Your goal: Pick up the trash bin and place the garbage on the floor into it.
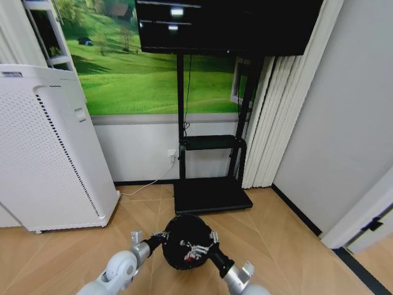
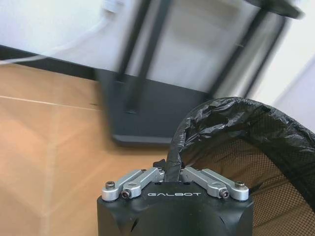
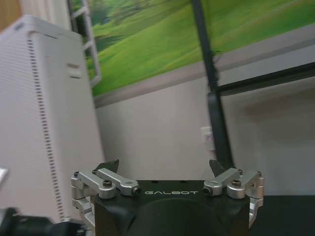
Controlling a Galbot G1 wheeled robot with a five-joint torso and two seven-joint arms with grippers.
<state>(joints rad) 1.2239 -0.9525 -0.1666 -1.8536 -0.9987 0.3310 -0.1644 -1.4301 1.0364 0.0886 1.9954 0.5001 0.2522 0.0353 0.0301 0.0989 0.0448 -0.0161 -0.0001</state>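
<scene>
I see a white air purifier [image 1: 46, 147] at nine o'clock, a black TV stand [image 1: 212, 190] at twelve under a dark screen [image 1: 227, 24], white curtains [image 1: 276, 123] at two.

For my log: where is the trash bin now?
In the head view the trash bin is low centre, before the TV stand base, its rim pinched by the left hand.
</scene>
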